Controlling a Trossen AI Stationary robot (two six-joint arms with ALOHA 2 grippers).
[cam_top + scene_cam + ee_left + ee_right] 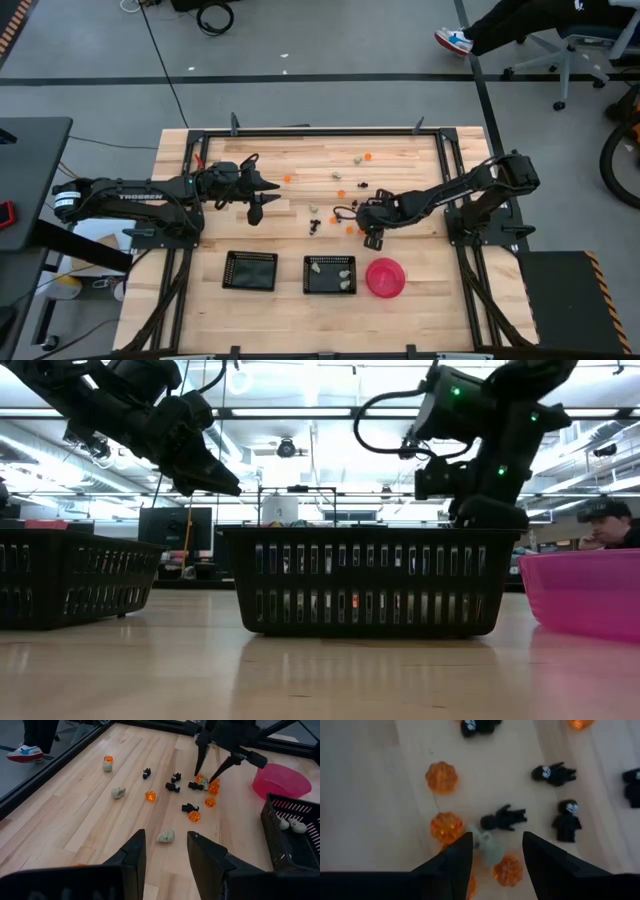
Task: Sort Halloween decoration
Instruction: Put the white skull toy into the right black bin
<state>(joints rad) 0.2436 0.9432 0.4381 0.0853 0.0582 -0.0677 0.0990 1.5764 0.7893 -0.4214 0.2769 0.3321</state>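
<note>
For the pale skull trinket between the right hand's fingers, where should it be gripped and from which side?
Grip the pale skull trinket across its rounded body, coming straight down from above. The open right hand already straddles it. It lies flat on the table, with an orange pumpkin touching one side and a black figure close by, so a narrow vertical pinch seems safest.

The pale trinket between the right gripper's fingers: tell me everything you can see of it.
The pale trinket is a small cream-grey, skull-like lump, matte like plastic, lying on the wooden table. It sits in the gap of the open right gripper, not yet clamped. An orange pumpkin bead seems to touch one side, another orange bead lies close by, and a black figure lies just beyond it.
</note>
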